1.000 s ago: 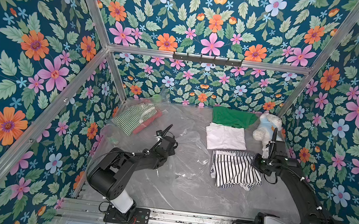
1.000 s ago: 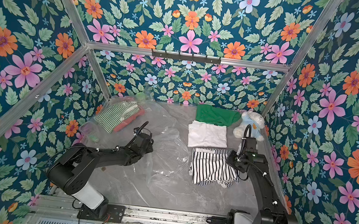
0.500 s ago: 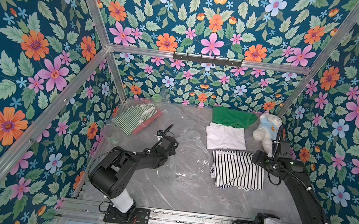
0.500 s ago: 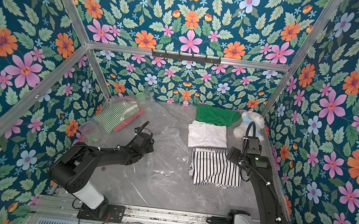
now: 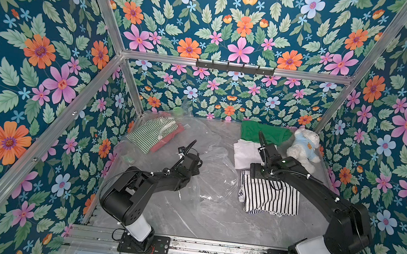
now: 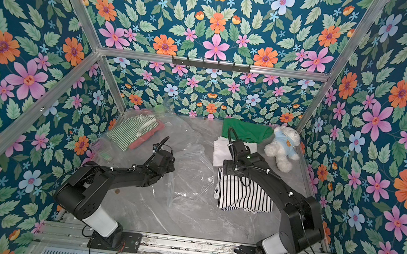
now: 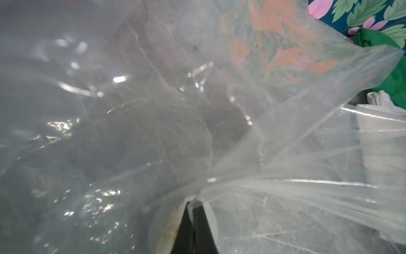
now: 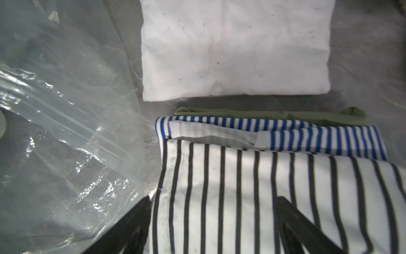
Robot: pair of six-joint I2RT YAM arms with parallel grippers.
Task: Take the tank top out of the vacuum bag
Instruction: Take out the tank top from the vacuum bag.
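Swinging in from the table's (image 5: 212,221) right side, the right end effector (image 8: 212,204) now hangs over the bag-side edge of the black-striped top (image 5: 270,199), jaws spread wide and empty where a second ago they were closed. Beside it, the left end effector (image 7: 194,203) is pinched tight on a gathered fold of the vacuum bag (image 5: 215,160), which sprawls across the middle of the table. Farther back, at the bag's far left end, a green-striped garment I take for the tank top (image 5: 152,134) seems to lie inside the plastic on a red piece (image 5: 169,139). The reach looks barely begun; next the open jaws must enter the bag's zip-edged mouth while the left holds it up.
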